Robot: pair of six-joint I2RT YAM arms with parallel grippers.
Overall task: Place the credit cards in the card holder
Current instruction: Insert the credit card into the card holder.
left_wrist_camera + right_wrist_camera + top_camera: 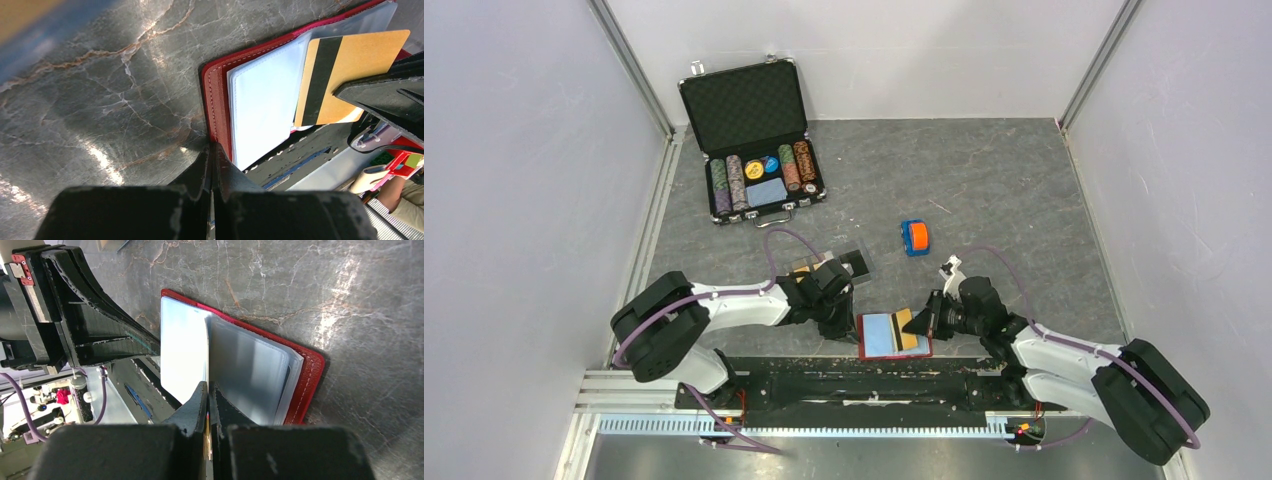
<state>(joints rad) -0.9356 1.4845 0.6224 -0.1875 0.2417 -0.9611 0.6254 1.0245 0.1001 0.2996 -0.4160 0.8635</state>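
Right wrist view: right end effector point(207, 387) pinches 1 credit card point(360, 65) over the red card holder point(312, 371). Slide it flat into a clear sleeve point(250, 375). Left end effector point(212, 147), closed empty, should brace the holder's edge.

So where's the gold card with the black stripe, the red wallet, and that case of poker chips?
gold card point(367, 65): left wrist view, on its plain gold face beside the stripe.
red wallet point(216, 100): left wrist view, on its stitched red border.
chip case point(742, 105): top view, on the dark lining of its open lid.
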